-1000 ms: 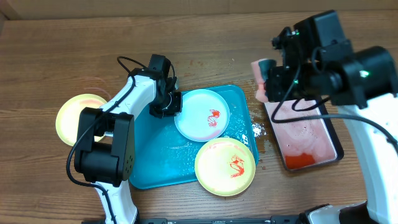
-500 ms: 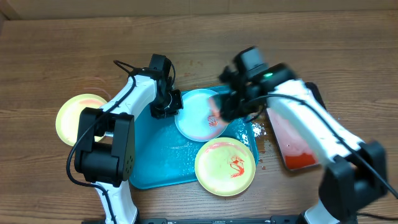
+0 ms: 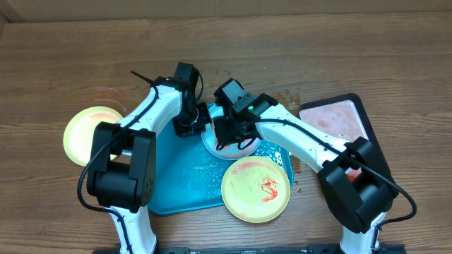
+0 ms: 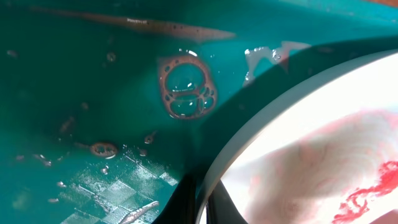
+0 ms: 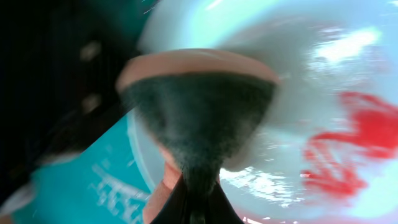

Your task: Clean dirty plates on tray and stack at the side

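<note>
A light blue plate [image 3: 240, 149] smeared with red sauce lies at the back of the turquoise tray [image 3: 176, 180]. My left gripper [image 3: 192, 127] is shut on its left rim, and the left wrist view shows the fingers pinching the plate [image 4: 311, 143] edge over the wet tray [image 4: 93, 93]. My right gripper [image 3: 227, 134] hangs over the same plate, shut on a pink sponge [image 5: 199, 106] with a dark scrub face, held against the plate [image 5: 311, 74]. A yellow-green plate [image 3: 256, 188] with sauce overlaps the tray's front right corner. Another yellow-green plate [image 3: 92, 134] rests on the table at the left.
A black-rimmed tray [image 3: 328, 116] with a pinkish wet inside stands at the right, partly under my right arm. Red droplets speckle the wood between the two trays. Brown tabletop runs along the back and the far left.
My right arm swung left from the black-rimmed tray to the blue plate, carrying the sponge down onto it. My left gripper kept its hold on the plate rim.
</note>
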